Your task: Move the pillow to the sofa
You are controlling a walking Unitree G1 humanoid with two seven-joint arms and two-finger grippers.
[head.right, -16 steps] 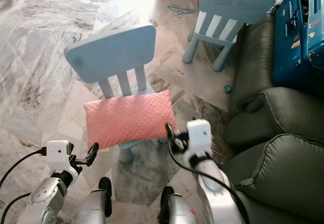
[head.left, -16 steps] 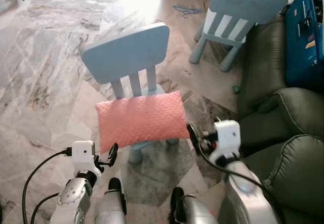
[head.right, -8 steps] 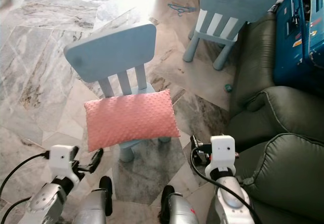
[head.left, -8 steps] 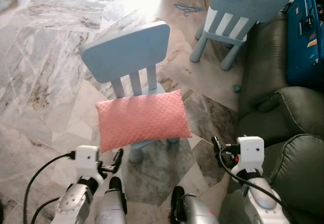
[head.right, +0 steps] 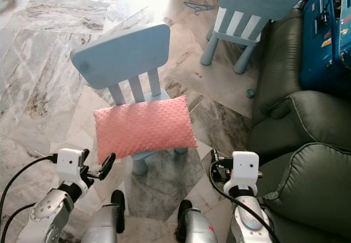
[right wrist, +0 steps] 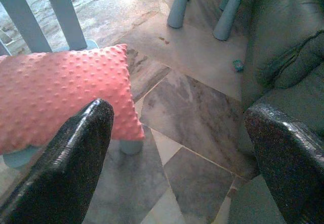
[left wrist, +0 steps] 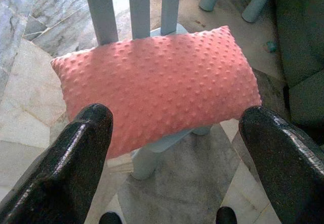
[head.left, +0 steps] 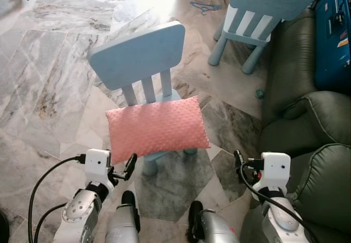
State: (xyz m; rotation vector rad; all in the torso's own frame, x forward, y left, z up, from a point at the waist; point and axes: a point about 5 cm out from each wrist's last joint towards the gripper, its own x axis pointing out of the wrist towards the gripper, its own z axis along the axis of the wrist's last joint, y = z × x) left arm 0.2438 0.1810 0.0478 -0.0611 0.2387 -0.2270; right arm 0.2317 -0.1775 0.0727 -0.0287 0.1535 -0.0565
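A pink dotted pillow (head.left: 156, 129) lies flat on the seat of a small light-blue chair (head.left: 137, 54) straight ahead. The dark green sofa (head.left: 312, 122) fills the right side. My left gripper (head.left: 125, 170) is open, low and just left of the pillow's near left corner, not touching it. In the left wrist view its fingers (left wrist: 81, 153) stand wide apart with the pillow (left wrist: 157, 82) beyond them. My right gripper (head.left: 241, 165) is open, off the pillow's right end, close to the sofa's front. Its wrist view shows the pillow's end (right wrist: 66, 92) and the sofa (right wrist: 288, 47).
A second light-blue chair (head.left: 269, 1) stands at the back right, against the sofa's arm. A blue box (head.left: 334, 34) rests on the sofa's far end. A small teal object (head.left: 259, 93) lies on the marble floor (head.left: 49, 78). My feet (head.left: 127, 199) stand before the chair.
My right gripper has drawn back from the pillow's right edge toward the sofa. The left gripper dipped, then came back up near the pillow's corner. The pillow has stayed on the chair.
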